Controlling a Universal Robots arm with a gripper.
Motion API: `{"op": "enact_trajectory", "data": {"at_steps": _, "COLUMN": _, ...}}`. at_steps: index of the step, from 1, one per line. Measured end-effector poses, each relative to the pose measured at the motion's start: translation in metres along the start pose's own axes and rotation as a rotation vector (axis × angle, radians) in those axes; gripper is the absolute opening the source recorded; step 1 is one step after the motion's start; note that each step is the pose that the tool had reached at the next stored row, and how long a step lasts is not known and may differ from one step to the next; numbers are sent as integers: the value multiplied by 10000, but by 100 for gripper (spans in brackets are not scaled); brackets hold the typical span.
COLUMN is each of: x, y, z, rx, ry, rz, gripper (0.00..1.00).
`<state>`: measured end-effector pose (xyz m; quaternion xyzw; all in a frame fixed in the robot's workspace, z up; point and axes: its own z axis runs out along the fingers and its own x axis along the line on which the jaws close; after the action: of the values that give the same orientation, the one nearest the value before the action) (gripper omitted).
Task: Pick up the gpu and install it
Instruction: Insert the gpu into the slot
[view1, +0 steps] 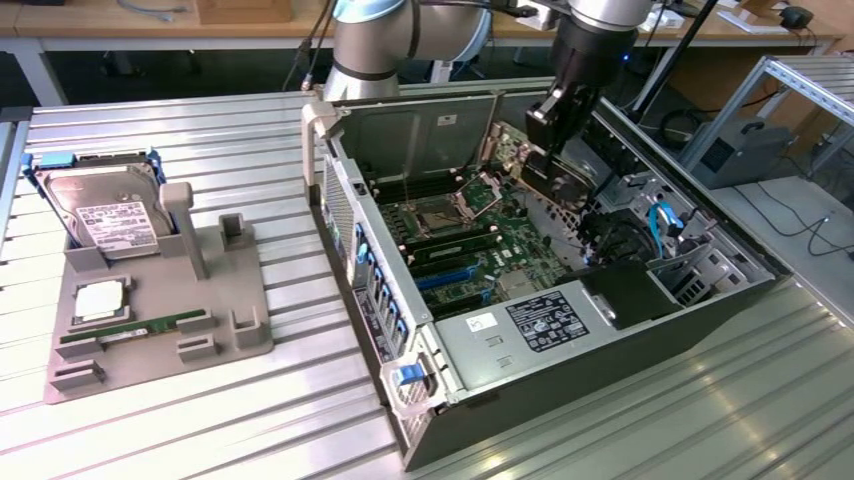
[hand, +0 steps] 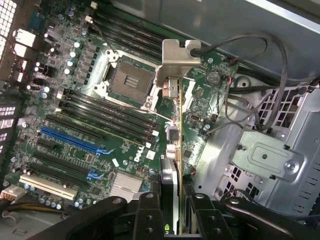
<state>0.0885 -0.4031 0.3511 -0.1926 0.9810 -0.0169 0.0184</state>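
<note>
Hangs with the arm (view1: 594, 45) near vertical over the open case (view1: 574, 340), leaning slightly toward the exterior view's left. Points the gripper (view1: 551, 135) down into the case's far half. Clamps both fingers (hand: 149, 214) onto the gpu (view1: 551, 175), one on each flat face, closed against it. Holds the gpu (hand: 170, 172) on edge above the motherboard (view1: 467, 235). In the wrist view, appears edge-on, with its silver bracket (hand: 176, 57) at the end away from the gripper (hand: 173, 202), beside the CPU socket (hand: 127, 80) and past the blue slots (hand: 70, 140). Cannot tell whether the card's lower edge touches any slot.

Lies on its side, open face up, on a ribbed metal table (view1: 200, 430). On the same table, toward the exterior view's left and well apart from the case: a grey fixture (view1: 200, 330) carrying a hard drive (view1: 107, 215) leaning tilted at its far end and a RAM stick (view1: 140, 328) lying flat near its front. Beyond the table: wooden desks (view1: 120, 25), and an aluminium frame (view1: 801, 80) at the exterior view's right.
</note>
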Motion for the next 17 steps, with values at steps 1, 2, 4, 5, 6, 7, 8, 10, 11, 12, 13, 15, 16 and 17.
{"op": "enact_trajectory", "data": {"at_steps": 1, "x": 0, "y": 0, "z": 0, "rx": -3, "ry": -3, "rz": -80, "gripper": 27}}
{"op": "enact_trajectory", "data": {"at_steps": 2, "x": 0, "y": 0, "z": 0, "rx": -4, "ry": -6, "rz": -147, "gripper": 27}}
{"op": "enact_trajectory", "data": {"at_steps": 4, "x": 0, "y": 0, "z": 0, "rx": -12, "ry": -16, "rz": -389, "gripper": 27}}
{"op": "enact_trajectory", "data": {"at_steps": 5, "x": 0, "y": 0, "z": 0, "rx": -13, "ry": -18, "rz": -452, "gripper": 27}}
{"op": "enact_trajectory", "data": {"at_steps": 6, "x": 0, "y": 0, "z": 0, "rx": -14, "ry": -20, "rz": -496, "gripper": 27}}
{"op": "enact_trajectory", "data": {"at_steps": 7, "x": 0, "y": 0, "z": 0, "rx": -17, "ry": -22, "rz": -557, "gripper": 27}}
{"op": "enact_trajectory", "data": {"at_steps": 8, "x": 0, "y": 0, "z": 0, "rx": -18, "ry": -25, "rz": -627, "gripper": 27}}
{"op": "enact_trajectory", "data": {"at_steps": 10, "x": 0, "y": 0, "z": 0, "rx": -22, "ry": -29, "rz": -728, "gripper": 27}}
{"op": "enact_trajectory", "data": {"at_steps": 11, "x": 0, "y": 0, "z": 0, "rx": -23, "ry": -32, "rz": -789, "gripper": 27}}
{"op": "enact_trajectory", "data": {"at_steps": 12, "x": 0, "y": 0, "z": 0, "rx": -26, "ry": -36, "rz": -882, "gripper": 27}}
{"op": "enact_trajectory", "data": {"at_steps": 13, "x": 0, "y": 0, "z": 0, "rx": -28, "ry": -38, "rz": -961, "gripper": 27}}
{"op": "enact_trajectory", "data": {"at_steps": 15, "x": 0, "y": 0, "z": 0, "rx": -32, "ry": -43, "rz": -1071, "gripper": 27}}
{"op": "enact_trajectory", "data": {"at_steps": 16, "x": 0, "y": 0, "z": 0, "rx": -34, "ry": -46, "rz": -1132, "gripper": 27}}
{"op": "enact_trajectory", "data": {"at_steps": 17, "x": 0, "y": 0, "z": 0, "rx": -35, "ry": -48, "rz": -1193, "gripper": 27}}
